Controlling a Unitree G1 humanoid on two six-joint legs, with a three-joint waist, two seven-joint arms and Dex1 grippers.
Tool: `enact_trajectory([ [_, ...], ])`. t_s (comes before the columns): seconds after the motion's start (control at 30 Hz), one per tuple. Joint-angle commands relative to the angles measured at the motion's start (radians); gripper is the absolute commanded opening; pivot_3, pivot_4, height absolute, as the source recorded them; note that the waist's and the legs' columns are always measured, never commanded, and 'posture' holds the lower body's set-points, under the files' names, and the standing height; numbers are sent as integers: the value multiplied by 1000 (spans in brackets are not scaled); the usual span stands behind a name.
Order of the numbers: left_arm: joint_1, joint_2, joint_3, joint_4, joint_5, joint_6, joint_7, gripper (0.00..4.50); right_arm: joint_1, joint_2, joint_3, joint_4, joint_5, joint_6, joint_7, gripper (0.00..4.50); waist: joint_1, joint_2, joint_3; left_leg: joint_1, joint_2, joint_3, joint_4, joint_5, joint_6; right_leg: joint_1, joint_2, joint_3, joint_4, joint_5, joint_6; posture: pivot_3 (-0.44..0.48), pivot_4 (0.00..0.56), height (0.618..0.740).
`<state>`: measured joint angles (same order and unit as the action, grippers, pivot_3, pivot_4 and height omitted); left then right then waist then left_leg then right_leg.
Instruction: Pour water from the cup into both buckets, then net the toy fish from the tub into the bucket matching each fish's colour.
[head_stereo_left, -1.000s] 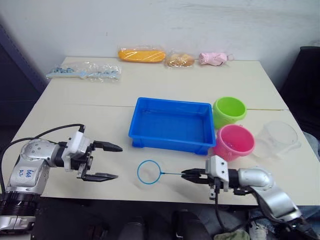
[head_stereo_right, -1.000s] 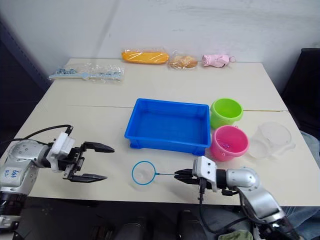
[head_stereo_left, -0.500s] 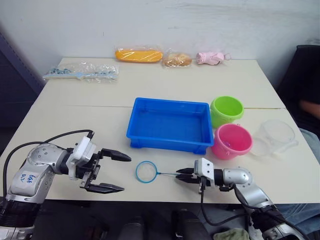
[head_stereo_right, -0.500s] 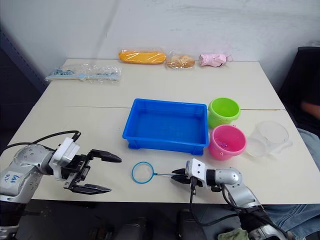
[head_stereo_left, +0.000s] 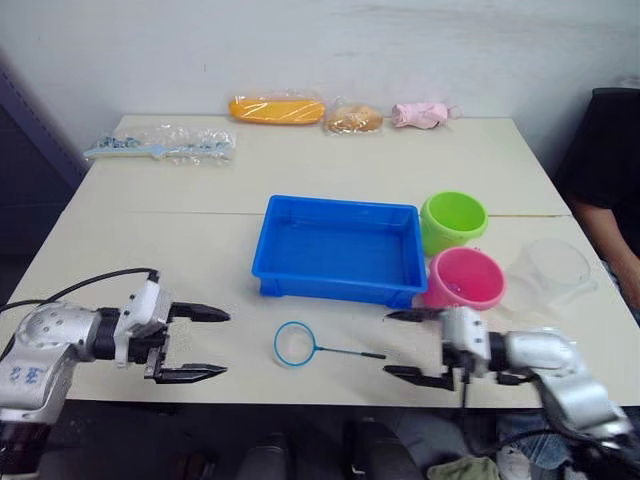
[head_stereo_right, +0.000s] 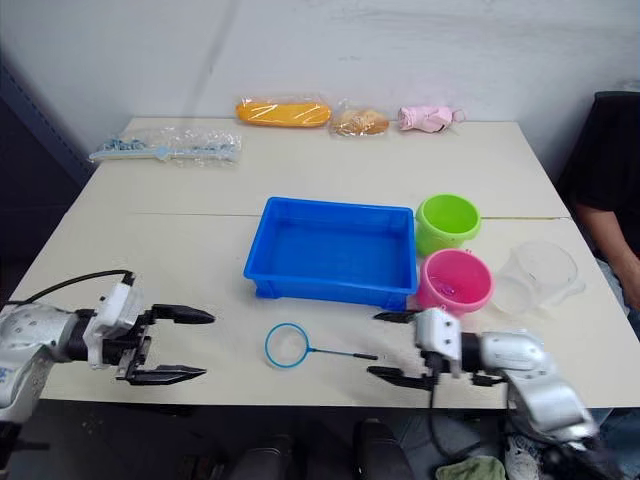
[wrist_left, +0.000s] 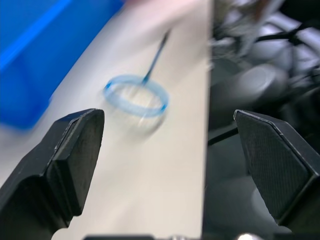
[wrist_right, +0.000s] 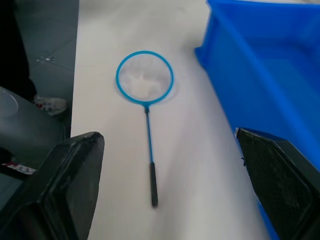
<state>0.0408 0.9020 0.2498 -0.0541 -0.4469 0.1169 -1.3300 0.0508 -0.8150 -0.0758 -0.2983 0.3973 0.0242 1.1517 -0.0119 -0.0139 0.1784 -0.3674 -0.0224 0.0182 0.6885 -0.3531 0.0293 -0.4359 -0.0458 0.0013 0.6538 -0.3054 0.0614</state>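
We see the net (head_stereo_left: 296, 344) lying flat on the table (head_stereo_left: 180, 250) in front of the tub (head_stereo_left: 340, 250), its handle pointing toward the right gripper (head_stereo_left: 412, 346), whose fingers are spread wide and hold nothing, just beyond the handle's end. The left gripper (head_stereo_left: 192, 343) hovers well to the net's other side, its fingers also gaping and empty. The pink bucket (head_stereo_left: 463, 280), the green bucket (head_stereo_left: 454, 221) and the cup (head_stereo_left: 552, 274) stand right of the tub.
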Motion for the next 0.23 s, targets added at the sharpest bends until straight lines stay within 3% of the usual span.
enact_trajectory([
  [0.03, 72, 9, 99, 58, 55, -119, 38, 4500, 156, -68, -209, -102, 38, -8, 31, 4443, 9, 0, 0, 2, 0, 0, -1, 0, 0, 3, 0, 0, -1, 0, 0, 0, 150, 740],
  [0.13, 91, 3, 130, 136, 87, -184, 78, 4500, 291, -102, -384, -81, 9, -62, 72, 4443, 15, 1, 0, 14, 0, -1, -10, -1, 2, 15, -1, -1, -9, -1, -1, 0, 150, 740],
  [0.23, 88, 2, 136, 164, 79, -174, 95, 4500, 338, -103, -458, -63, 4, -76, 74, 4443, 14, 1, 0, 17, 0, -3, -10, -2, 3, 21, -1, -2, -11, -1, -1, 0, 150, 740],
])
